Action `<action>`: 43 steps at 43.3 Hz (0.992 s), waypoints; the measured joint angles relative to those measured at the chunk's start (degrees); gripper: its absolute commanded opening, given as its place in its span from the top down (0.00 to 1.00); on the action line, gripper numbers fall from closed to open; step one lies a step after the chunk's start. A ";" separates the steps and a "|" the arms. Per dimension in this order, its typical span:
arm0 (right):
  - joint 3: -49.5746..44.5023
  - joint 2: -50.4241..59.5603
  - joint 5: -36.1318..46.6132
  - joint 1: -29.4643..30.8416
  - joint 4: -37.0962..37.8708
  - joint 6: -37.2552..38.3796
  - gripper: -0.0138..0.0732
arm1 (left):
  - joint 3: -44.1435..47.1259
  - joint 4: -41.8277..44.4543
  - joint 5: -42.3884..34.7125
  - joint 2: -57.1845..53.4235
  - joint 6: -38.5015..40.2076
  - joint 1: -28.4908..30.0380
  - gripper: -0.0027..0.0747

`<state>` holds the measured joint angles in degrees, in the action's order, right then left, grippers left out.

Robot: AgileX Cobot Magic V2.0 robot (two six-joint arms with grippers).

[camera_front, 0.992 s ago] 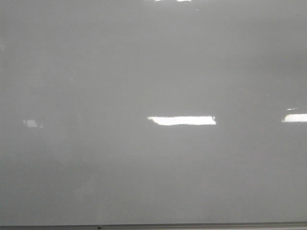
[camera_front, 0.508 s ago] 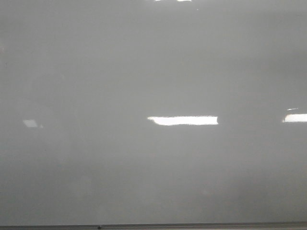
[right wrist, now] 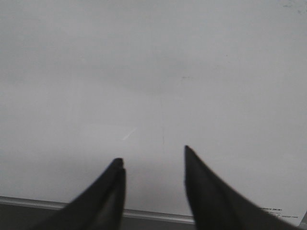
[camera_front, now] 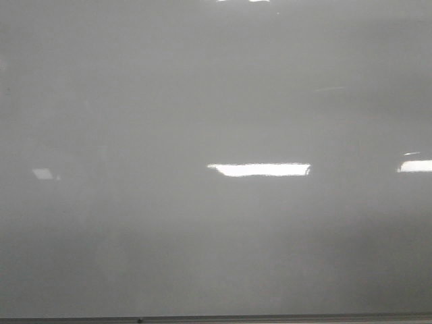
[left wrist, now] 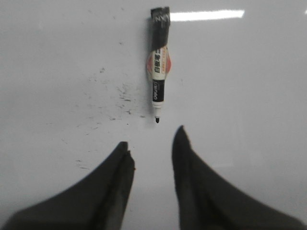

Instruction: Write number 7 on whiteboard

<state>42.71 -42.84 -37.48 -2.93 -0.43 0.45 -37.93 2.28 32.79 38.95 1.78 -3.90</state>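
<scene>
1. Currently, on my front view, the whiteboard fills the whole frame: glossy, pale grey, with a thin metal edge running along the bottom.
2. On that board surface I read one long bright rectangular reflection near the centre, a shorter one at the right border, and a faint one at the left. I see no drawn stroke on the board in this view, so the number 7 is not written where I can see it.
3. On my left wrist view, the left gripper has its two dark fingers spread apart with bare white surface between them. It holds nothing.
4. On my right wrist view, the right gripper likewise has its fingers spread wide and empty, over a plain white surface whose metal edge crosses behind the fingertips.
5. Just beyond the left fingertips lies a marker: black cap end pointing away from the gripper, white and orange label at mid-body, bare black tip pointing toward the gripper. The marker is near the fingers but not touching them.
6. Beside the marker tip, small dark ink specks are scattered over the white surface.
</scene>
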 measured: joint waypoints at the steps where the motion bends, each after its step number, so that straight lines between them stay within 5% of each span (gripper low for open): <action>1: 0.00 -0.14 0.00 0.00 0.00 -0.11 0.16 | -0.45 0.09 0.40 1.08 0.00 -0.12 0.36; 17: 0.00 -0.47 0.00 -0.08 0.00 -1.22 0.16 | -10.38 0.57 4.70 19.02 0.00 -0.22 0.32; 43: 0.00 -0.54 0.00 -0.08 0.00 -1.22 0.16 | -13.36 0.60 -9.87 38.00 0.00 -0.22 0.33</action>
<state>42.71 -43.37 -37.48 -3.01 -0.43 -0.77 -51.30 2.88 22.92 76.95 1.78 -4.12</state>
